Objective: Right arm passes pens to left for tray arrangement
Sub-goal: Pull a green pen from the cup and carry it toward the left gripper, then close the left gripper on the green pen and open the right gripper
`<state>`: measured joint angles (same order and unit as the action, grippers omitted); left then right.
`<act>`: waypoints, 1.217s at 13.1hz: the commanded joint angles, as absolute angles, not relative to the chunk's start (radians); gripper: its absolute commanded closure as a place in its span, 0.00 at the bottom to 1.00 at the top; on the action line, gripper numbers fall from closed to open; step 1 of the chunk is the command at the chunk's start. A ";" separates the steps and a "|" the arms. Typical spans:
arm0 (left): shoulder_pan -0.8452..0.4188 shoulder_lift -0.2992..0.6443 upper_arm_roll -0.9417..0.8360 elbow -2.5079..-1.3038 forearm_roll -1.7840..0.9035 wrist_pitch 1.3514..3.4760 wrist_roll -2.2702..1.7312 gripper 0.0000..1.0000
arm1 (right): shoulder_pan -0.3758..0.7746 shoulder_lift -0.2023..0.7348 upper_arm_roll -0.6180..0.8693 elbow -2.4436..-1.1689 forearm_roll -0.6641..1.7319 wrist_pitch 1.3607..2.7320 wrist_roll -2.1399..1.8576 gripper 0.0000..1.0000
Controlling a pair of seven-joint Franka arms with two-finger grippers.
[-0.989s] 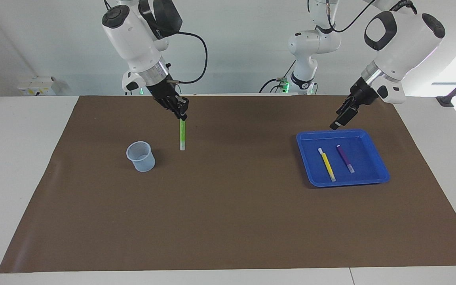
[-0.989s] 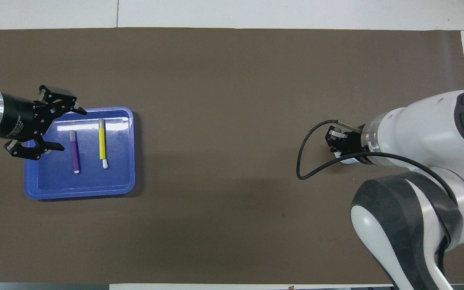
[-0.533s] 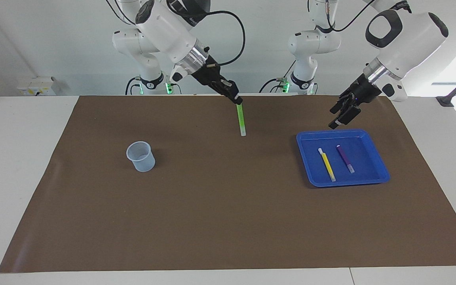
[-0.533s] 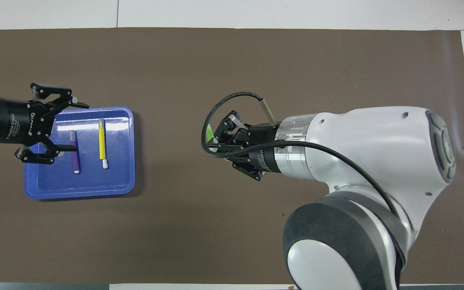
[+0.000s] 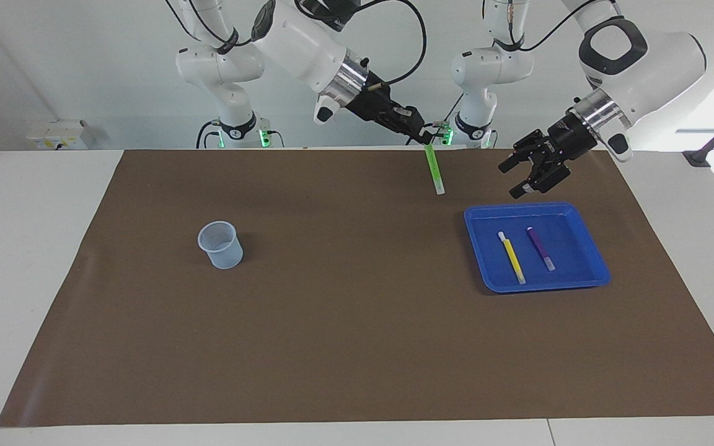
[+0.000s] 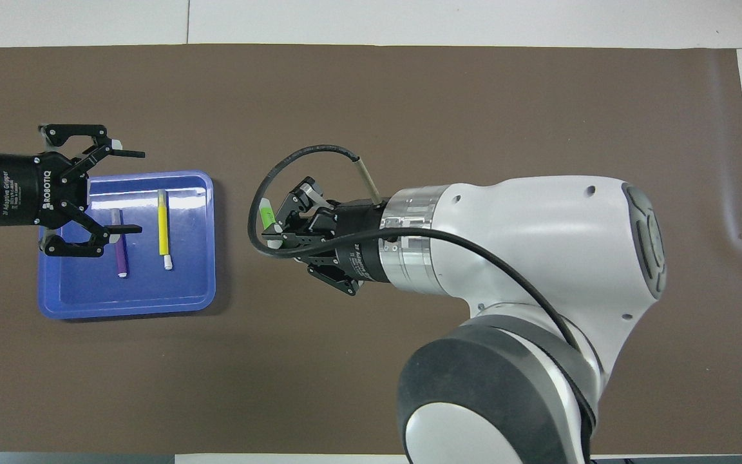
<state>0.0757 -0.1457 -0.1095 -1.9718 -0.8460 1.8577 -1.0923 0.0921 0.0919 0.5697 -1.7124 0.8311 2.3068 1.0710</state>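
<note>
- Facing view: the right hand (image 5: 424,137) is raised over the brown mat (image 5: 357,347), roughly midway between the cup and the tray and toward the robots' edge. Its fingertips are clamped on the top end of the slim green marker pen with a pale whitish end (image 5: 434,170), which hangs nearly upright, pale end down, clear of the mat.
- Facing view: the left hand (image 5: 527,170) is up in the air just above the robot-side rim of the shallow square bright blue plastic tray (image 5: 599,269), fingers spread apart, holding nothing. It is turned toward the approaching pen, with a clear gap between them.
- Facing view: the slim yellow marker pen (image 5: 511,257) and the slim purple marker pen (image 5: 540,248) lie side by side in the tray, not touching. The small translucent bluish cup (image 5: 220,244) stands upright toward the right arm's end of the worktop, apparently empty.
- Overhead view: the right hand (image 6: 274,225) shows only a sliver of green pen between its fingertips; the left hand (image 6: 123,191) shows open jaws over the tray (image 6: 126,303), overlapping the purple pen (image 6: 120,258); the yellow pen (image 6: 163,229) lies beside it.
- Judgement: two pens placed, the third on its way to handover.
- Handling: the pen looks light, rigid and smooth, so it may pivot or slip. The receiving hand should take the free lower barrel, below the present grip, squarely across its width.
</note>
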 commanded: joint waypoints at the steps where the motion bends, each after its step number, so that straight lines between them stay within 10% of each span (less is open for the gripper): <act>1: 0.092 -0.196 -0.104 -2.022 -0.948 1.826 -1.104 0.00 | 0.087 0.172 0.617 -1.638 0.838 2.330 1.084 1.00; 16: 0.080 -0.288 -0.098 -2.214 -1.230 1.813 -0.968 0.01 | 0.115 0.253 0.667 -1.575 0.804 2.373 1.108 1.00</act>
<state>0.1048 -0.2635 -0.1002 -2.1797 -1.2034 1.7796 -1.0001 0.1071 0.2367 0.6574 -1.5959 0.8295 2.3596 1.0769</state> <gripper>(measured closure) 0.000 0.828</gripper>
